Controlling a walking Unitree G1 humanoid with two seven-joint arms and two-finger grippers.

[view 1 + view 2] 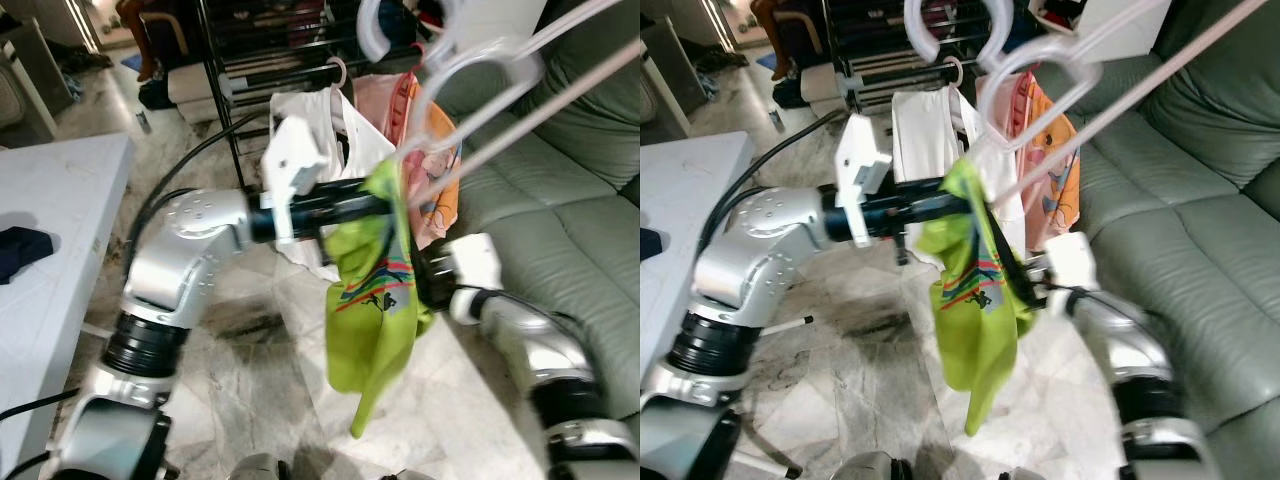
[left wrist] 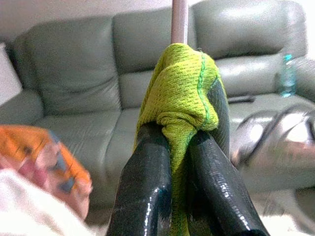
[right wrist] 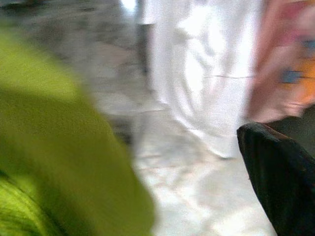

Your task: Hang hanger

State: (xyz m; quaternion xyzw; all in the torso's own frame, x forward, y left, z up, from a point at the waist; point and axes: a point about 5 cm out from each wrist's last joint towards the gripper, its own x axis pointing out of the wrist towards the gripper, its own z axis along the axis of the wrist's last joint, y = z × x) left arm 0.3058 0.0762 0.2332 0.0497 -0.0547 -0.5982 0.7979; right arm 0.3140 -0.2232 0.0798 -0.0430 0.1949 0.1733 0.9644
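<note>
A white plastic hanger (image 1: 480,70) hangs close before my head, its hook up and its bars running to the upper right. A lime-green garment (image 1: 375,300) with a striped print hangs from my left gripper. My left gripper (image 1: 385,205) reaches across from the left and is shut on the garment's top fold (image 2: 182,83), just under a hanger bar (image 2: 179,19). My right gripper (image 1: 428,275) sits low on the garment's right side and is open; one black finger (image 3: 275,167) shows beside the blurred green cloth (image 3: 54,147).
A black clothes rack (image 1: 230,90) stands behind, holding a white garment (image 1: 305,125) and a pink-orange one (image 1: 440,190). A grey-green sofa (image 1: 560,200) lies on the right. On the left a white table (image 1: 60,200) carries a dark cloth (image 1: 20,250). Marble floor (image 1: 260,400) lies below.
</note>
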